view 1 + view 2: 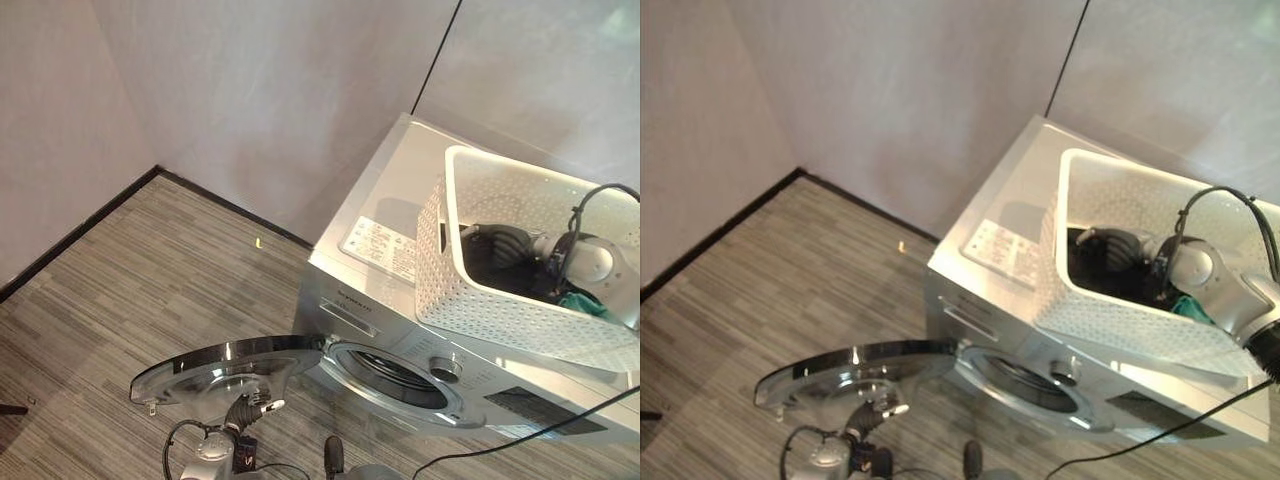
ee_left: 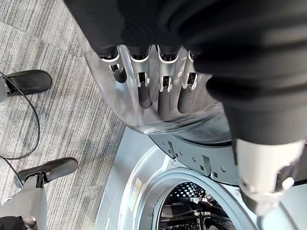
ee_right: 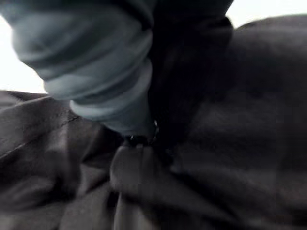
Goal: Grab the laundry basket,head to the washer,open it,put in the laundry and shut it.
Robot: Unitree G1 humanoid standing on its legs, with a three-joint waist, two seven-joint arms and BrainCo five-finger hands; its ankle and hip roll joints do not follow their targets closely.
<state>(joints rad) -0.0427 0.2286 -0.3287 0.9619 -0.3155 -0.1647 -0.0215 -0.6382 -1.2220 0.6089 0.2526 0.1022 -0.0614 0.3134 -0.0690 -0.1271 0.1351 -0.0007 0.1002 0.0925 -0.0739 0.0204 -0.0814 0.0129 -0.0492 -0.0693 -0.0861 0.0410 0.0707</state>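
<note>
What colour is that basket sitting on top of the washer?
White, with small holes all over its walls; the laundry basket shows best in the left eye view.

The washer [image 1: 400, 250] is silver-grey, with a white label [image 1: 378, 243] of small print on its top and a dark panel [image 1: 545, 410] at the front. Its open door [image 1: 225, 370] has a shiny chrome ring. The laundry basket [image 1: 480, 290] is white, its walls dotted with small holes. Inside lie black laundry [image 1: 495, 255] and a teal-green piece [image 1: 590, 305]. The floor [image 1: 120, 290] is striped in grey and brown, edged by a black skirting [image 1: 80, 232] below plain pale walls [image 1: 250, 90].
</note>
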